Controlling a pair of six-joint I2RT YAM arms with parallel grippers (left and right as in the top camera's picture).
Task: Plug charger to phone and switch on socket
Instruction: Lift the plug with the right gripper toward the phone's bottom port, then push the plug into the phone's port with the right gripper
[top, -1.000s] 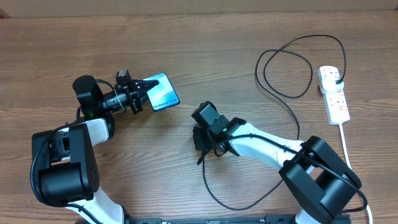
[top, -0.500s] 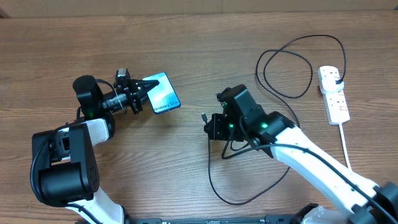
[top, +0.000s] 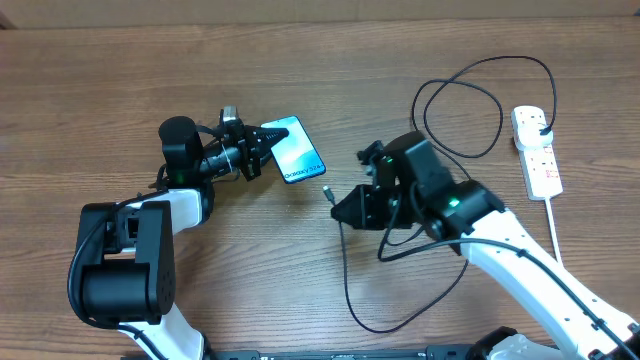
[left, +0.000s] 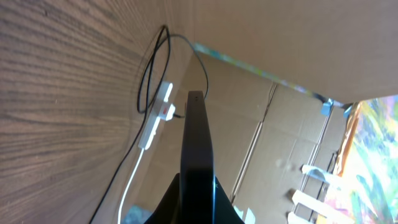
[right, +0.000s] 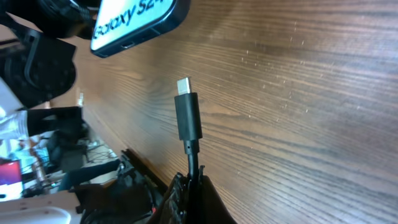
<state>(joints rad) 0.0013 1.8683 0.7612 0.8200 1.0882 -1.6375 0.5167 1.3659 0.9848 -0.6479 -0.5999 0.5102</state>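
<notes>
Phone (top: 296, 150): screen up, light blue, its dark "Galaxy" lettering legible in the right wrist view. It is clamped at one long side by the left gripper (top: 264, 141), whose jaws are closed flat on its two faces. The left wrist view shows it edge-on, a thin black blade running out from between the fingers. It is held clear of the table (top: 120, 80).

Charger connector tip (top: 327, 191): just off one of the phone's short ends and apart from it, with a strip of bare wood between. Its metal end aims toward the phone. The right gripper (top: 345, 207) is pinched narrow on the charger cable (top: 346, 280) right behind the tip, on the side away from the phone.

From that grip the cable drops away from the phone in a long slack bend, passes under the right arm, then makes two loose loops on the wood between the phone and the socket (top: 536, 150).

Socket: white strip, well apart from the phone, beyond the right arm and the loops. The black plug (top: 541, 122) sits in its outlet at the end farther up the table. Red switches show; their position is too small to read. The thick white cord (top: 561, 243) leaves its other end, heading away from the phone toward the table's near edge.
</notes>
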